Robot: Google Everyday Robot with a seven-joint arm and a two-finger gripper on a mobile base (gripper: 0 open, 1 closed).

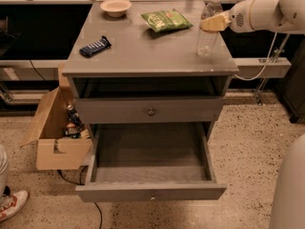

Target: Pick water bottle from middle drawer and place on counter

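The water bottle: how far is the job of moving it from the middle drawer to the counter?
Done: the wide grey middle drawer is open and empty, and the clear plastic water bottle seems to stand upright on the flat grey counter, near its right edge. In hand: the gripper has its jaws around the bottle's upper part. Left: open the jaws and back the gripper away.

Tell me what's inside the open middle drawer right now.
The middle drawer shows only its bare wood-grain floor; its rear, under the drawer above, is hidden. The water bottle stands on the counter, end effector at its upper part.
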